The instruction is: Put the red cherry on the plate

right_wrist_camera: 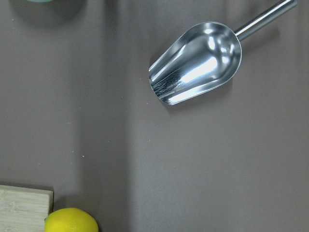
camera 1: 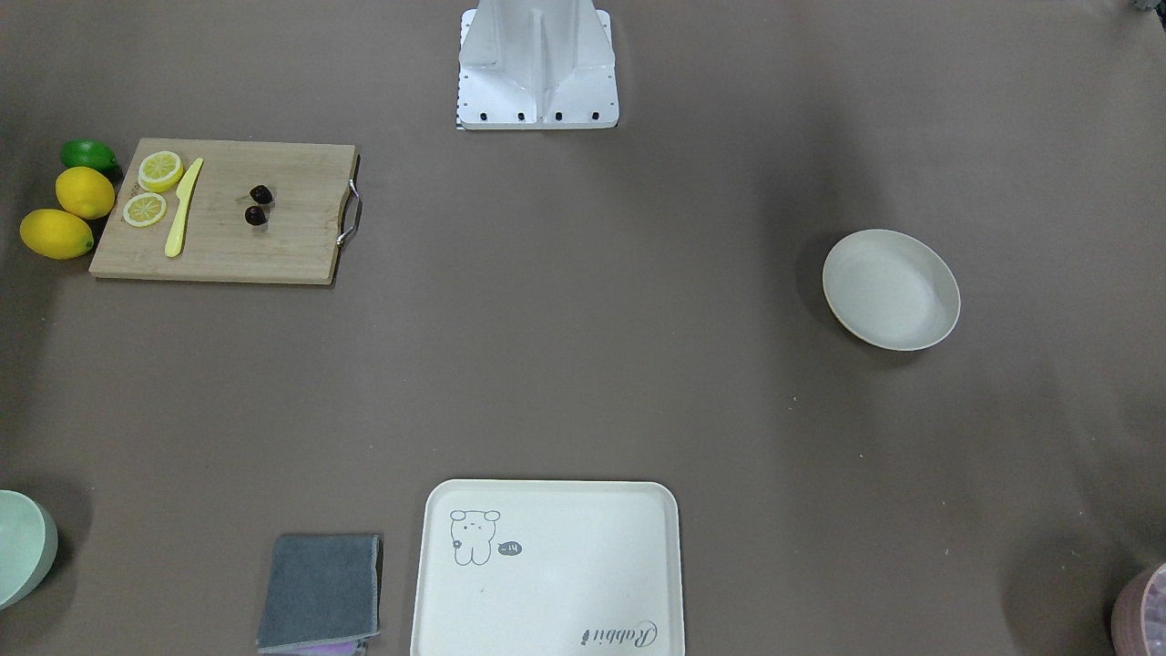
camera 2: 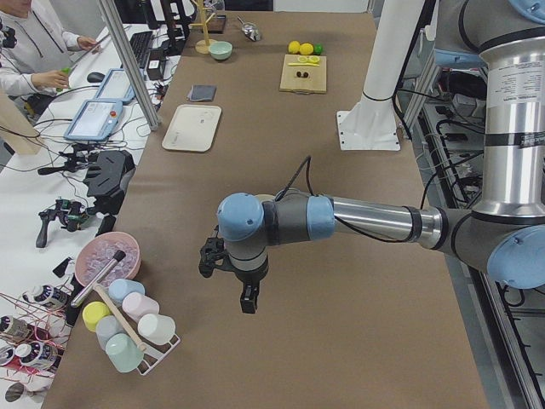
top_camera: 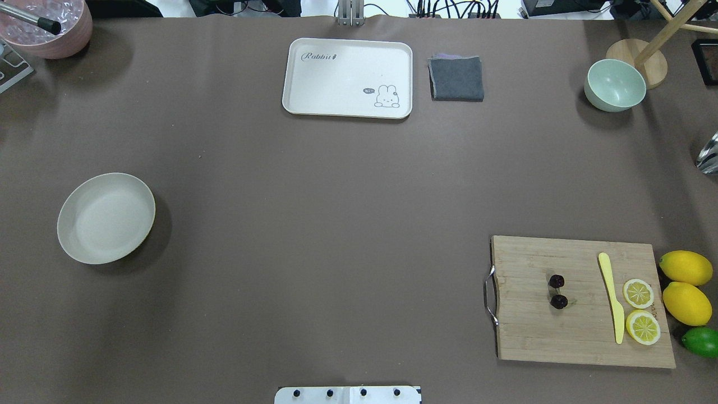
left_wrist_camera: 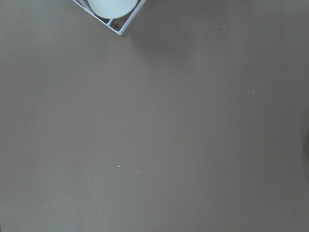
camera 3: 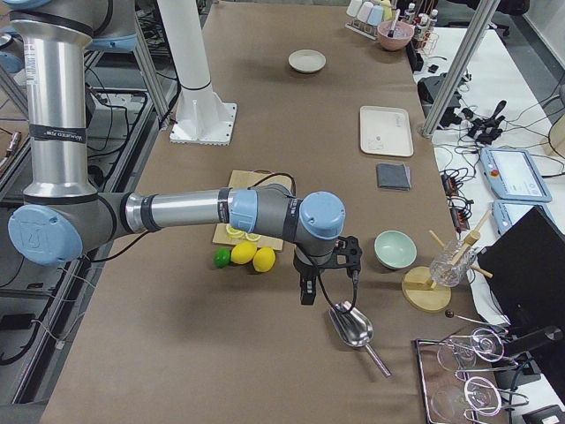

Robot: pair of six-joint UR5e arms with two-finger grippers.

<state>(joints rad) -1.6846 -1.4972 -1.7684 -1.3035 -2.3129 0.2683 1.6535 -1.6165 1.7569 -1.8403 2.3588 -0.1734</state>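
The red cherry, a dark pair, lies in the middle of a wooden cutting board on my right side. The plate, round and cream-white, sits with nothing on it far off on my left side. My left gripper hangs over the table's left end, beyond the plate. My right gripper hangs past the lemons, near a metal scoop. Both show only in the side views, so I cannot tell whether they are open or shut.
The board also bears a yellow knife and two lemon slices; lemons and a lime lie beside it. A cream tray, grey cloth, green bowl, scoop and cup rack stand around.
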